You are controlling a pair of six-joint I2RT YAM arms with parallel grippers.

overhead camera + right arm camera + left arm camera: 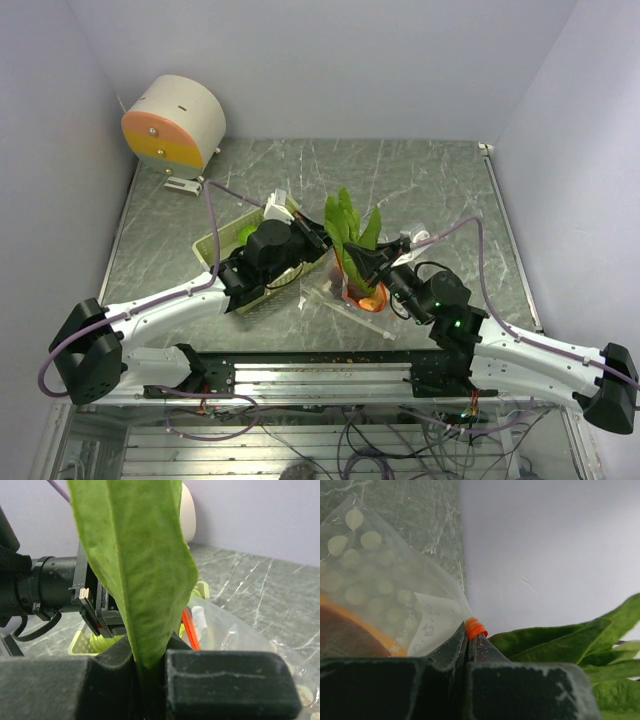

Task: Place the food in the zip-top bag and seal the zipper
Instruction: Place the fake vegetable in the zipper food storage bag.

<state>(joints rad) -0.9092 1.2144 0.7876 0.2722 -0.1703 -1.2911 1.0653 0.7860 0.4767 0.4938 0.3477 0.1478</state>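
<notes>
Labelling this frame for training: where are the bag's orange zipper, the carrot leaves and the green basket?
zipper [476, 628]: left wrist view, its orange end.
carrot leaves [345, 222]: top view, middle of the bunch.
basket [204, 244]: top view, its left rim.

In the upper left of the left wrist view, the bag [380, 580] is clear, glossy, crinkled plastic film with pale printed dots. Its zipper [476, 628] is ribbed orange plastic. The leaf [135, 555] looks matt and veined. The left gripper [468, 645] is scuffed matt black. The table [420, 180] is smooth and marble-patterned.
</notes>
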